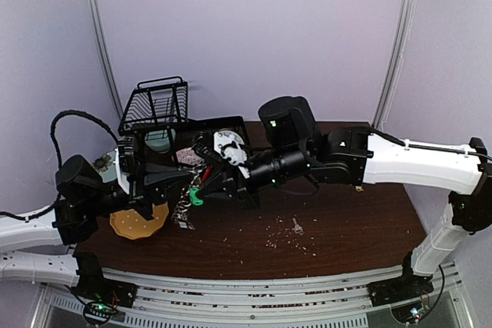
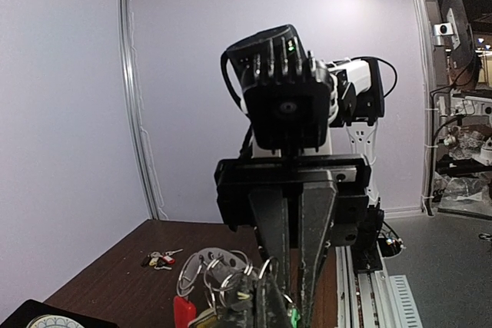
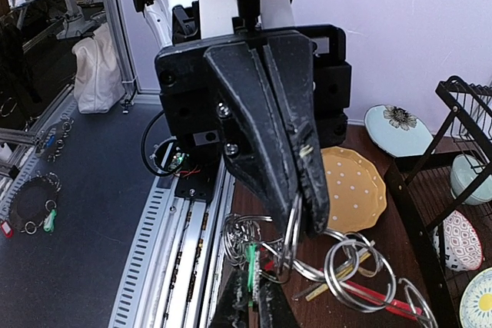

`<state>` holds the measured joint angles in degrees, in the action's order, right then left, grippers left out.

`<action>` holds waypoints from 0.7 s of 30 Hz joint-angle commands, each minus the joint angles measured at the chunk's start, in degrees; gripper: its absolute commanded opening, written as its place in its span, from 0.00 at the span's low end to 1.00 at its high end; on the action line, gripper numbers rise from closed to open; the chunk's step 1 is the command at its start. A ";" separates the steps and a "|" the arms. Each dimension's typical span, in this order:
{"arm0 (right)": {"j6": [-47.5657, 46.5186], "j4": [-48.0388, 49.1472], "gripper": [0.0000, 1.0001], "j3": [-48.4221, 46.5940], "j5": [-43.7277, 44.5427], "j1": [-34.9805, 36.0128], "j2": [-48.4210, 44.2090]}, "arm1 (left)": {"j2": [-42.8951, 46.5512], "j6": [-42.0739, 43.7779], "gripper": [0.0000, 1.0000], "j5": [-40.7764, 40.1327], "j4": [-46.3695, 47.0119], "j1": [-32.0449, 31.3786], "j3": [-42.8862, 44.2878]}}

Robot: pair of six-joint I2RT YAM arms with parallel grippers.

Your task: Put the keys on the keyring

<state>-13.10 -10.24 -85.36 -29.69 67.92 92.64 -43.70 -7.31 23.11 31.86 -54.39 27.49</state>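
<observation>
1. The left gripper (image 3: 302, 209) is pressed together, pinching a ring of the keyring (image 3: 350, 270) at lower centre of the right wrist view.
2. The right gripper (image 2: 293, 297) meets it head-on, clamped on the same bunch.
3. Loose keys (image 2: 160, 260) lie at lower left in the left wrist view. A yellow plate (image 3: 357, 182) and a dish rack (image 1: 156, 105) stand close by.

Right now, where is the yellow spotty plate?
In the top view, the round yellow dotted plate lies on the dark wooden table's left side, beside the left arm, in front of the black wire rack.
</observation>
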 commanded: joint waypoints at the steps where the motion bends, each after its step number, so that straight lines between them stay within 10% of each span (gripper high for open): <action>1: 1.65 -2.07 0.00 0.37 2.22 1.03 1.74 | 0.55 -2.91 0.00 0.92 10.77 0.24 0.36; 21: 2.92 11.83 0.38 9.11 8.09 0.86 -13.71 | -2.08 -4.05 0.00 0.86 7.29 0.29 2.61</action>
<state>-12.03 -5.39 -77.62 -21.89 68.55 78.83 -45.76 -11.68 24.62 36.16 -54.15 27.66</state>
